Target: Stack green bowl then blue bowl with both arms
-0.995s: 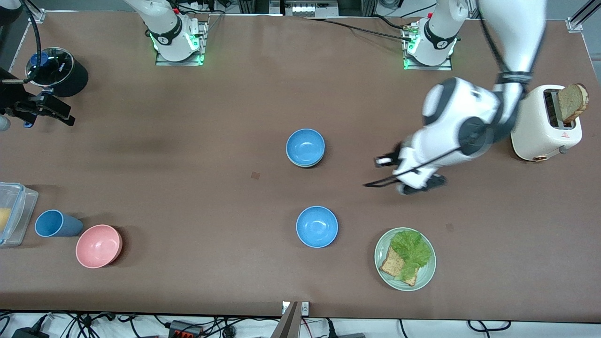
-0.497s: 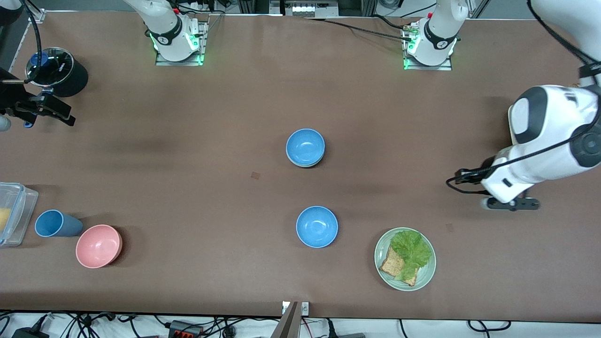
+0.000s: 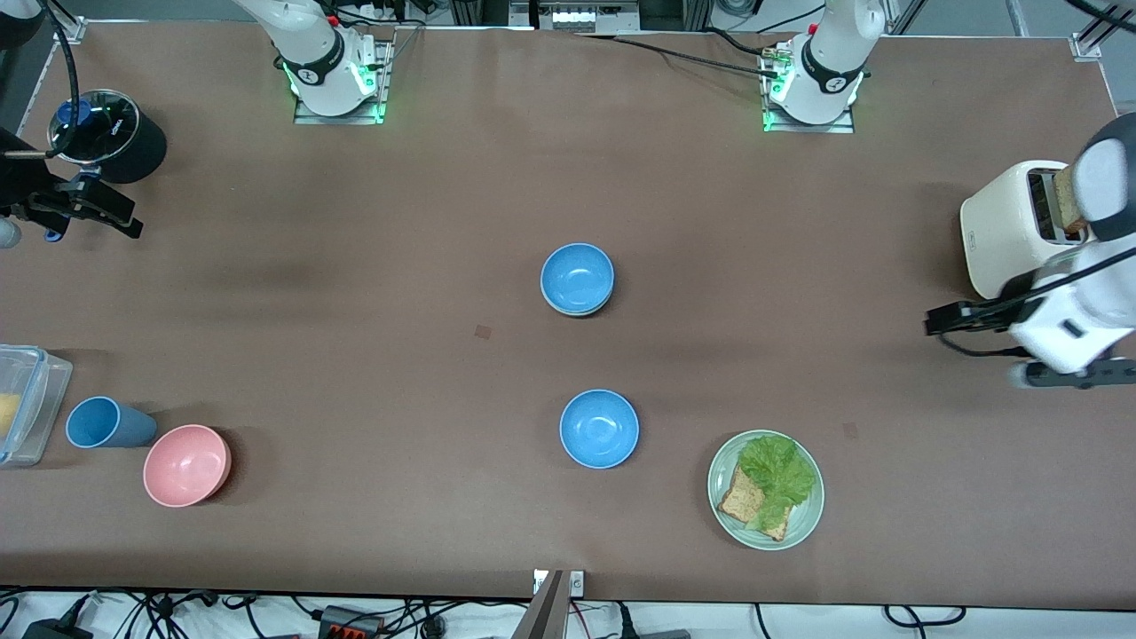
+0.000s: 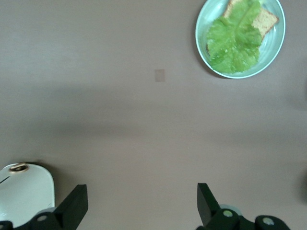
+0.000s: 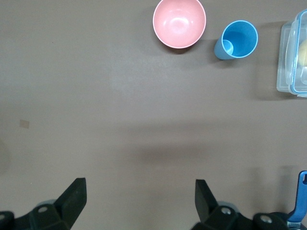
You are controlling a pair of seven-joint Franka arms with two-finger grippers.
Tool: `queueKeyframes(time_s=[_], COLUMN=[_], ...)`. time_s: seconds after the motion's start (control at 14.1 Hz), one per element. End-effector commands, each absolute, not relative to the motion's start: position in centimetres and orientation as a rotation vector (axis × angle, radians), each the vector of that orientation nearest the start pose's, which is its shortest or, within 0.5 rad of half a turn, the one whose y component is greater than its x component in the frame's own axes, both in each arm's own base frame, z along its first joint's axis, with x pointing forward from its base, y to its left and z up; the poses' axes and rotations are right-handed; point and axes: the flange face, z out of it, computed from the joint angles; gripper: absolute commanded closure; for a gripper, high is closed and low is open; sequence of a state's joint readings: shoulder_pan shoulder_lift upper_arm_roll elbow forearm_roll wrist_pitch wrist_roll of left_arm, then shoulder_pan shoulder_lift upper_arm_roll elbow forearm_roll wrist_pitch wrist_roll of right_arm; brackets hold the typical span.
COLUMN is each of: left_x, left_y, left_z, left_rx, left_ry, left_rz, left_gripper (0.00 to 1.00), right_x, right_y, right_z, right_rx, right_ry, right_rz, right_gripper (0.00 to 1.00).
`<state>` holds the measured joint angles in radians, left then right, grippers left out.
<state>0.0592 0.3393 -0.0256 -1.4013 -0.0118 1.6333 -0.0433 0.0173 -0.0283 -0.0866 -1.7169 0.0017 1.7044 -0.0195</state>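
One blue bowl (image 3: 577, 275) sits nested in the green bowl (image 3: 577, 312) at the table's middle; only a pale rim of the green bowl shows beneath it. A second blue bowl (image 3: 599, 428) stands alone, nearer the front camera. My left gripper (image 3: 1074, 374) is open and empty over bare table beside the toaster; in the left wrist view (image 4: 139, 206) its fingers stand wide apart. My right gripper (image 3: 89, 209) waits open and empty over the right arm's end of the table; the right wrist view (image 5: 139, 199) shows bare table between its fingers.
A pale green plate (image 3: 803, 524) (image 4: 276, 52) with lettuce and toast lies near the front edge. A white toaster (image 3: 1007, 231) (image 4: 24, 191) holds bread. A pink bowl (image 3: 186, 464) (image 5: 179, 23), a blue cup (image 3: 106, 422) (image 5: 237, 39), a clear container (image 3: 27, 404) (image 5: 293, 52) and a dark pot (image 3: 115, 133) stand at the right arm's end.
My left arm has swung away from the table's middle to its own end, beside the toaster. The bowls and the right arm have not moved.
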Motion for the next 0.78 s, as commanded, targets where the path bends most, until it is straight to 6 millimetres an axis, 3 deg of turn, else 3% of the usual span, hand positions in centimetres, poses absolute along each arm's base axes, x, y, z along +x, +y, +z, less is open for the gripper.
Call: queueKeyframes(time_s=[0.0, 0.21, 0.36, 0.57, 0.71], left_x=[64.0, 62.9, 62.5, 60.2, 60.2], left_y=[2.6, 0.2, -0.2, -0.7, -0.9], left_z=[53.1, 54.3, 54.7, 54.1, 54.2], left_rx=[-3.139, -3.146, -3.145, -3.138, -3.139], left_ry=[-0.059, -0.002, 0.001, 0.015, 0.027], left_rz=[0.18, 0.202, 0.199, 0.163, 0.161], left_gripper=[0.0, 0.0, 0.0, 0.0, 0.0], right_x=[54.5, 54.5, 54.5, 54.5, 54.6], right_y=[-3.8, -3.8, -3.8, -3.8, -3.8], right_z=[58.4, 58.4, 58.4, 58.4, 58.3], right_rx=[-3.151, -3.151, -3.151, -3.151, -3.151], right_ry=[0.05, 0.05, 0.05, 0.05, 0.05], right_rz=[-0.038, -0.035, -0.038, -0.038, -0.035], right_gripper=[0.0, 0.0, 0.0, 0.0, 0.0])
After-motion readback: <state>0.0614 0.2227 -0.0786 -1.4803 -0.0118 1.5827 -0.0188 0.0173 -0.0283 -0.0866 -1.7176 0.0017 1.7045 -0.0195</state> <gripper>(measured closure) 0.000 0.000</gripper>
